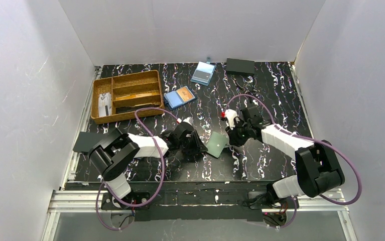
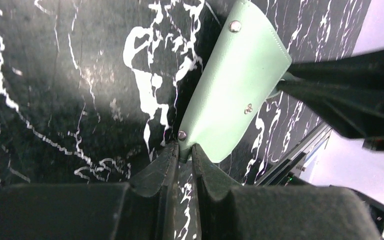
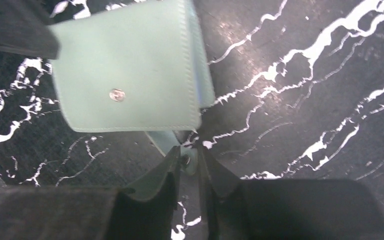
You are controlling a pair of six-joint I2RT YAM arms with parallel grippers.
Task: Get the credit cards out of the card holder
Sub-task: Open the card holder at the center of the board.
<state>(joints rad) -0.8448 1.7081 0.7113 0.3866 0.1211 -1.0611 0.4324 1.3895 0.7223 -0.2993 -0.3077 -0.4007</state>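
One card holder (image 1: 217,144), teal-green, mid-table (image 1: 270,95), caught between two pincers. Three metal studs on it in left wrist view. Left pincer (image 2: 183,155) narrow, nipping one studded corner. Right pincer (image 3: 188,160) narrow too, pinching pale green flap at opposite edge. Cannot tell if holder is clear of the surface. Further back: two other holders, one bright blue (image 1: 179,97) with orange card, one pale blue (image 1: 203,73) with grey card. One wooden tray (image 1: 128,116) far left. One black box (image 1: 240,66) at back edge.
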